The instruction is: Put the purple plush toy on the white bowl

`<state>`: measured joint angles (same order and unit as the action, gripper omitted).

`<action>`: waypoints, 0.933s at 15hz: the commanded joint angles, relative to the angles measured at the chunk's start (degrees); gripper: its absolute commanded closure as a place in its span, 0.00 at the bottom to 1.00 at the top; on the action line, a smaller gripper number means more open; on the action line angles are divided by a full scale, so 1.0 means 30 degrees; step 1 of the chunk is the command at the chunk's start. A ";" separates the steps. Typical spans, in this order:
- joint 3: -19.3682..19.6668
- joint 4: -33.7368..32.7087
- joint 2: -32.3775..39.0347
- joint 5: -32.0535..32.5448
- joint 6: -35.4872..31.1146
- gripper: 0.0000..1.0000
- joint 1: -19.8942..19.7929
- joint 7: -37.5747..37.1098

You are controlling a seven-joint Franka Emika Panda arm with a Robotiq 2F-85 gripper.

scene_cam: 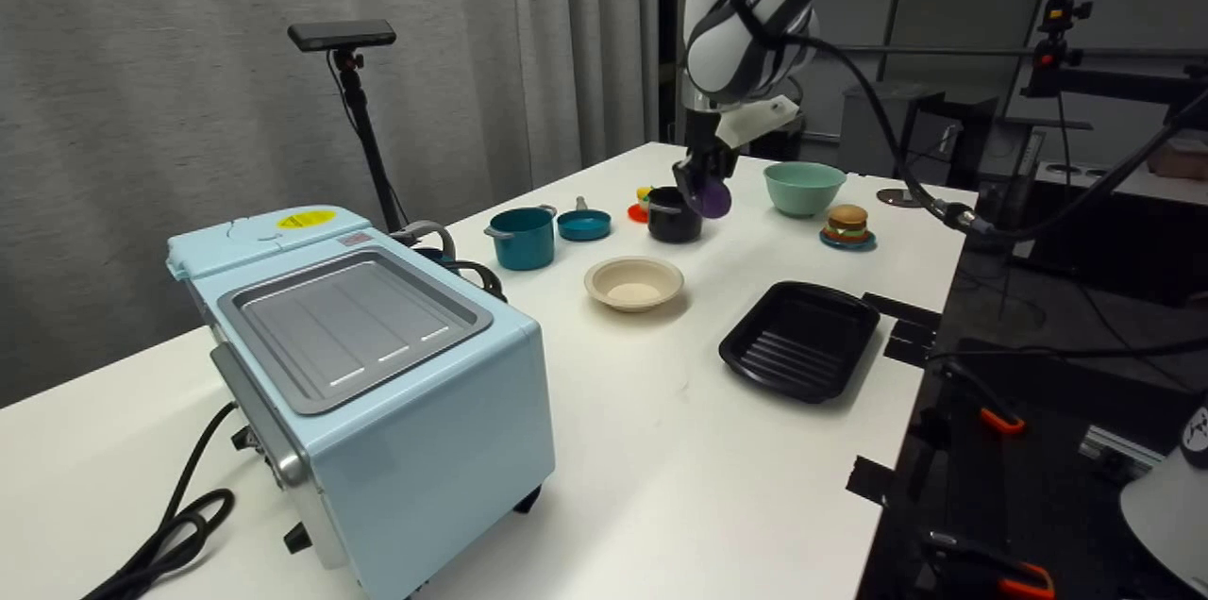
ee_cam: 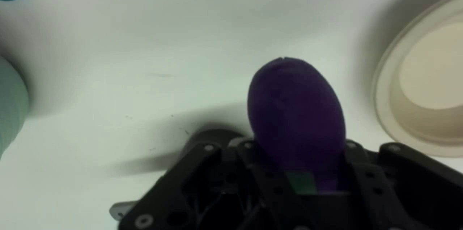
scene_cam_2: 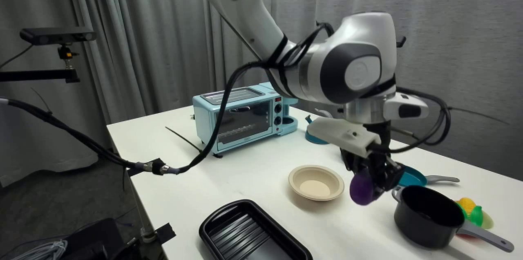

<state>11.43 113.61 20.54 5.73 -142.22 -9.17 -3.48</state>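
The purple plush toy (scene_cam: 713, 199) is a smooth, dark purple rounded lump, raised above the table; it also shows in an exterior view (scene_cam_2: 361, 190) and in the wrist view (ee_cam: 294, 107). My gripper (ee_cam: 300, 145) is shut on it, with a finger on each side; a small green part shows near its base. In an exterior view my gripper (scene_cam_2: 378, 178) is dark and partly hides the toy. The white bowl (scene_cam: 633, 300) is a shallow cream dish on the table; it also shows in an exterior view (scene_cam_2: 315, 189). In the wrist view the bowl (ee_cam: 384, 89) is at the right, apart from the toy.
A black pot (scene_cam_2: 427, 215) with a grey handle stands close to my gripper. A black tray (scene_cam: 802, 341), a pale green bowl (scene_cam: 804, 190), a toy burger (scene_cam: 847, 225), a teal pot (scene_cam: 525, 240), a teal pan (scene_cam: 583, 225) and a light blue toaster oven (scene_cam: 434, 430) are on the table.
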 commanded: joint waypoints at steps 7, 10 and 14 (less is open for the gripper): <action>-0.2778 -0.1551 -0.1713 -0.4208 0.1075 0.94 0.0805 0.0331; -0.2940 -0.1997 -0.0432 -0.4410 0.1326 0.94 0.0983 0.0088; -0.2755 -0.2675 0.1707 -0.3865 0.1240 0.94 0.1172 -0.0490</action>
<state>2.53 109.66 20.48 -5.93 -139.57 -6.30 -3.60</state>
